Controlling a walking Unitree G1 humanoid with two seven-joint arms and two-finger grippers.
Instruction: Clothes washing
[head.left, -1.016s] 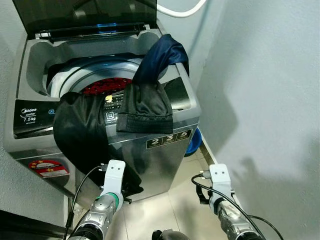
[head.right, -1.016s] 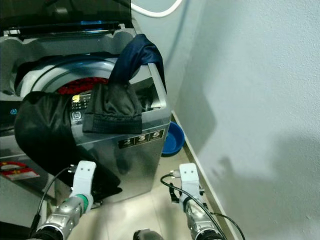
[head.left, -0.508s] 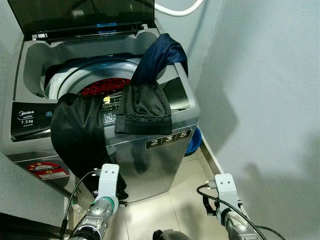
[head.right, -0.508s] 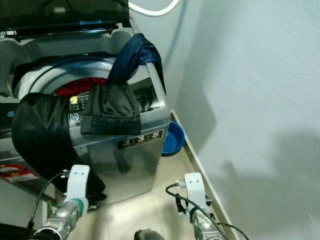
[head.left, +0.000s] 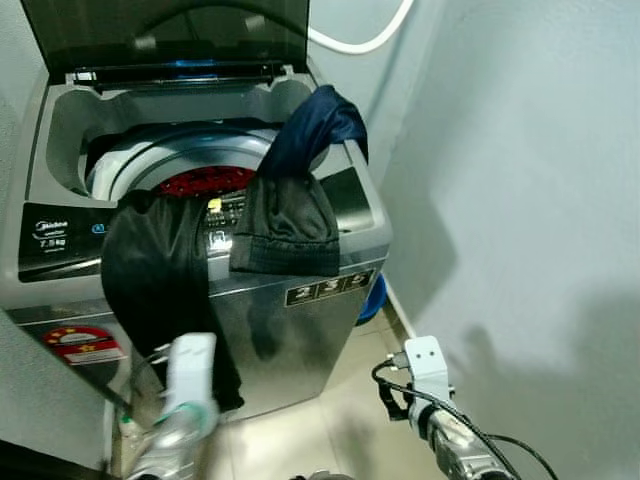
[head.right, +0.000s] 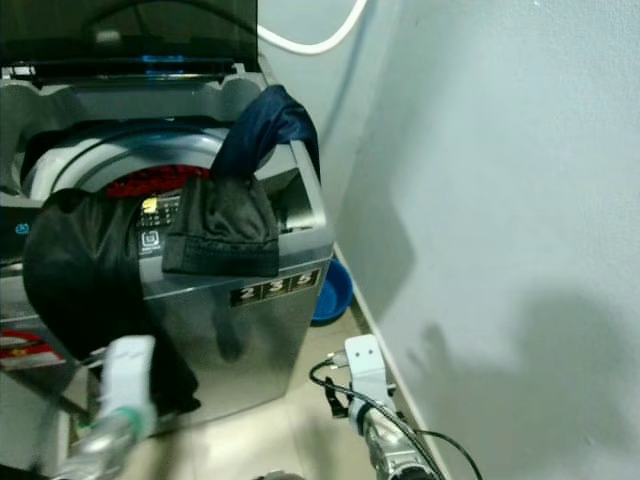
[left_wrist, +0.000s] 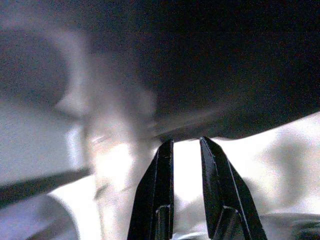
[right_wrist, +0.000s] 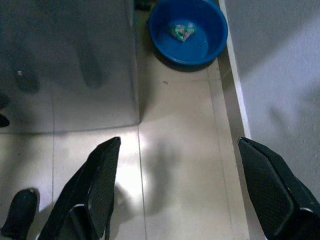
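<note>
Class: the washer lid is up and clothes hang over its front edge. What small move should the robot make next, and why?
Probably raise the left hand to the black garment that hangs down the washing machine front. Its fingers are nearly closed and empty, low beside that cloth, while the drum stands open above.

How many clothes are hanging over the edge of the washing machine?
3: a black garment down the front left, a dark grey one over the front panel, a navy one on the right rim. Something red lies in the drum; more may be hidden.

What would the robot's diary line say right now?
lid: open | black garment: draped over washing machine front | left end effector: nearly shut, empty, below garment | right end effector: open, above floor
</note>
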